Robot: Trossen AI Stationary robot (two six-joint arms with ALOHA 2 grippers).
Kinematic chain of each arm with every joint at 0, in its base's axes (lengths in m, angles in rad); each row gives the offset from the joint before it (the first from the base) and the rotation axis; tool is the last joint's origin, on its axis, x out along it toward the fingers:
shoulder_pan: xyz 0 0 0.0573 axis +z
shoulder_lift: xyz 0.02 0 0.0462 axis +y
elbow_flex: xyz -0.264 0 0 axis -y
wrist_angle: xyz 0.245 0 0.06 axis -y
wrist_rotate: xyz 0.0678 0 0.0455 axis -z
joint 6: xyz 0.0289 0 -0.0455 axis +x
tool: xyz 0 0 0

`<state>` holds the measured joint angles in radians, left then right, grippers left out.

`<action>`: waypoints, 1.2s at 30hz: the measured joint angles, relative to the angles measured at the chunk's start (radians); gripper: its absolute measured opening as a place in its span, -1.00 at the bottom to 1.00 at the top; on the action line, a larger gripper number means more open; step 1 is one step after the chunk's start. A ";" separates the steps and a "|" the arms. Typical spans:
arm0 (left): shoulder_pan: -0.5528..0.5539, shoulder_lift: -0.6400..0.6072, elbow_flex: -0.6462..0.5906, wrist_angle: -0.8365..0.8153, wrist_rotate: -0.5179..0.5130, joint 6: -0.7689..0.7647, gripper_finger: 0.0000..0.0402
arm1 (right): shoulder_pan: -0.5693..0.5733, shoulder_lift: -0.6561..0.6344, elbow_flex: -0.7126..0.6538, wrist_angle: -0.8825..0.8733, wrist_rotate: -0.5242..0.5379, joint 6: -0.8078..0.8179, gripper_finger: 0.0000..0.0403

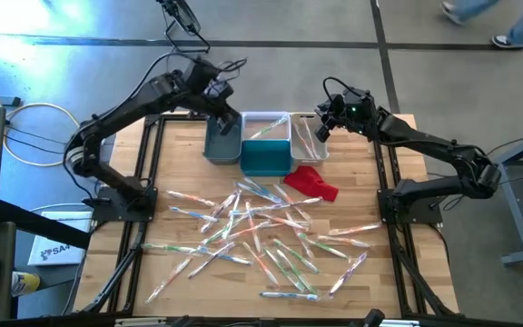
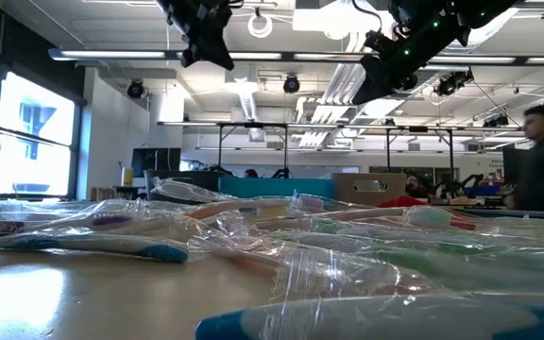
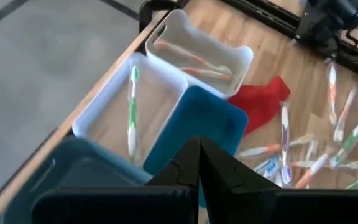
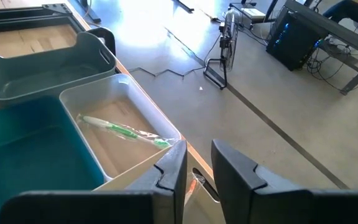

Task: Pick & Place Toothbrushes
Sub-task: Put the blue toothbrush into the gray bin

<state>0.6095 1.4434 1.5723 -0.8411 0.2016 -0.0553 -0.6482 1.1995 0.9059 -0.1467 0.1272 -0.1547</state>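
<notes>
Several wrapped toothbrushes [image 1: 261, 232] with green, orange, blue and white handles lie scattered flat on the wooden table. One green toothbrush [image 3: 132, 112] lies in the clear white bin [image 1: 263, 127]. Orange ones [image 3: 194, 62] lie in the far-right white bin [image 1: 307, 138]. My left gripper [image 3: 199, 155] is shut and empty, hovering over the grey bin [image 1: 220, 145]. My right gripper [image 4: 197, 163] is open with a narrow gap and holds nothing. It hangs above the far-right white bin, and an orange handle [image 4: 194, 184] shows below between its fingers.
A teal bin [image 1: 266, 158] sits in front of the clear white bin, and a red cloth [image 1: 314, 182] lies beside it on the table. The bins stand in a row along the far edge. Black frame rails [image 1: 152, 163] run down both table sides. A person [image 2: 541, 170] stands beyond the table.
</notes>
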 joint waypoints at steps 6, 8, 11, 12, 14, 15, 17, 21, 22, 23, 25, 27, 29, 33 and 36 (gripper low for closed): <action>-0.046 -0.140 -0.202 0.178 -0.003 -0.068 -0.99 | 0.000 0.000 0.000 0.000 0.000 0.000 -0.67; -0.052 -0.198 -0.264 0.210 -0.008 -0.092 -0.99 | 0.000 0.000 0.000 0.000 0.000 0.000 -0.67; -0.055 -0.291 -0.342 0.222 -0.047 -0.131 -1.00 | 0.000 0.000 0.000 0.000 0.000 0.000 -0.67; -0.055 -0.324 -0.365 0.223 -0.057 -0.147 -1.00 | 0.000 0.000 0.000 0.000 0.000 0.000 -0.67; -0.056 -0.386 -0.407 0.221 -0.074 -0.174 -1.00 | 0.000 0.000 0.000 0.001 0.000 0.000 -0.67; -0.056 -0.416 -0.427 0.222 -0.083 -0.186 -1.00 | 0.000 0.000 0.000 0.001 0.000 0.000 -0.67; -0.056 -0.476 -0.465 0.218 -0.110 -0.211 -1.00 | 0.000 0.000 0.000 0.001 0.000 0.000 -0.67; -0.056 -0.578 -0.529 0.218 -0.141 -0.264 -1.00 | 0.000 0.000 0.000 0.002 0.000 0.022 -0.67; -0.057 -0.599 -0.542 0.216 -0.139 -0.267 -1.00 | 0.000 0.000 0.000 0.004 0.000 0.027 -0.67; -0.063 -0.614 -0.553 0.211 -0.131 -0.268 -1.00 | 0.000 0.000 0.000 0.007 -0.002 0.028 -0.67; -0.095 -0.634 -0.572 0.210 -0.115 -0.265 -1.00 | 0.000 0.000 0.000 0.010 -0.002 0.027 -0.67; -0.145 -0.640 -0.587 0.198 -0.113 -0.264 -1.00 | 0.000 0.000 0.000 0.018 -0.003 0.027 -0.67; -0.202 -0.636 -0.598 0.157 -0.136 -0.275 -1.00 | 0.000 0.000 0.000 0.028 -0.003 0.027 -0.67; -0.321 -0.603 -0.602 0.043 -0.200 -0.389 -1.00 | 0.000 0.000 0.000 0.048 -0.003 0.027 -0.67; -0.401 -0.589 -0.603 -0.026 -0.240 -0.521 -1.00 | 0.000 0.000 0.000 0.064 -0.003 0.027 -0.67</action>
<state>0.2086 0.8541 0.9695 -0.8676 -0.0381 -0.5763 -0.6483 1.1995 0.9058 -0.0829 0.1238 -0.1275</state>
